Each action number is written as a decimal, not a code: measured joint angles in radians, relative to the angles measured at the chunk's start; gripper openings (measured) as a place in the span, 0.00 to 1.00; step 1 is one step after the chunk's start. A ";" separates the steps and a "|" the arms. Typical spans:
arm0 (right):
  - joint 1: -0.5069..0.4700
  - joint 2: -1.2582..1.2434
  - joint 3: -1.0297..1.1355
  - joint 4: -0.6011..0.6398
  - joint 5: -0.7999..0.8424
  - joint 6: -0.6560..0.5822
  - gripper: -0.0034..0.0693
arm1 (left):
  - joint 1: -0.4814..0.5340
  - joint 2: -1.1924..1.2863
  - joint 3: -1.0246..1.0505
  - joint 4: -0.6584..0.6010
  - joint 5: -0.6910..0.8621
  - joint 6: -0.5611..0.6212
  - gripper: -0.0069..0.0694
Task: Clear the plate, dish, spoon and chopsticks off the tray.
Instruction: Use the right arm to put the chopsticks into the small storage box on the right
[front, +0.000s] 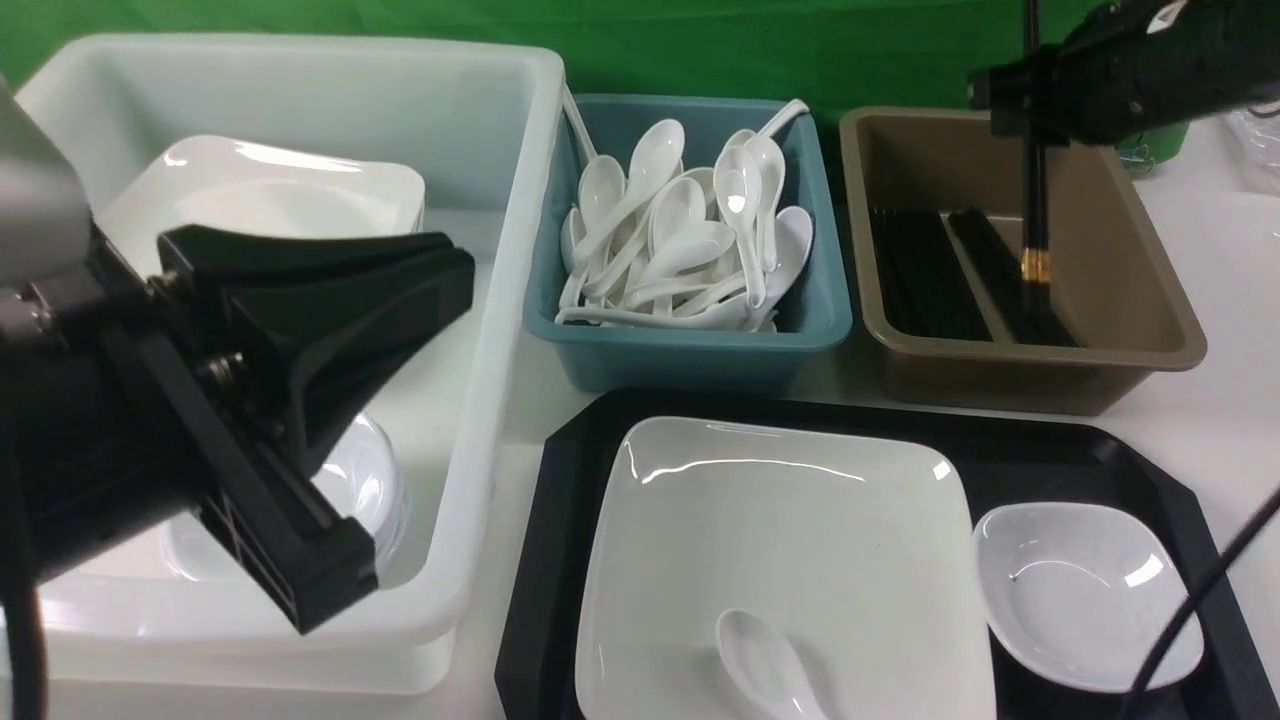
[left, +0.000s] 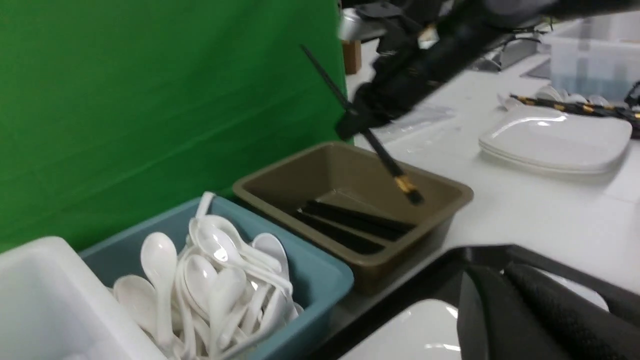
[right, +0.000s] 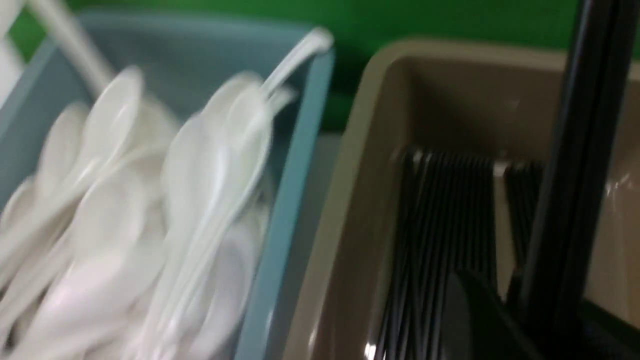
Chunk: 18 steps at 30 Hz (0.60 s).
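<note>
The right gripper (front: 1030, 125) is high over the brown plastic tub (front: 1130, 300), which stands on the bench beyond the tray's far right corner. It pinches a pair of thin black gold-banded chopsticks (front: 1035, 215) upright, gold end down, above other black sticks lying in the tub. The left gripper (front: 450, 265) is closed on nothing and hangs over the big white plastic tub (front: 500, 200) at the bench's left side.

On the black textured rectangular tray (front: 1060, 450) sit three things:
- the large glossy white square plate (front: 790, 520)
- the glossy white soup spoon (front: 765, 665), lying loose on the plate near its front edge
- the small white rounded sauce dish (front: 1085, 590), at the tray's right edge

Likely risks: if the chopsticks are let go while upright, they could bounce or topple over the tub's rim onto the bench. Because they are pinched at a single spot, one stick could also swing free and slip out. If the plate is lifted with the spoon on it, the spoon could slide off the slick glaze.
</note>
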 joint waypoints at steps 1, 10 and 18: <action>-0.007 0.030 -0.032 0.000 0.001 0.010 0.26 | 0.000 0.000 0.001 0.004 0.005 0.000 0.11; -0.034 0.074 -0.093 -0.046 0.156 0.028 0.72 | 0.000 0.001 0.008 0.041 0.016 0.001 0.11; 0.054 -0.198 -0.008 -0.144 0.609 -0.104 0.34 | 0.000 0.001 0.008 0.055 0.079 0.001 0.11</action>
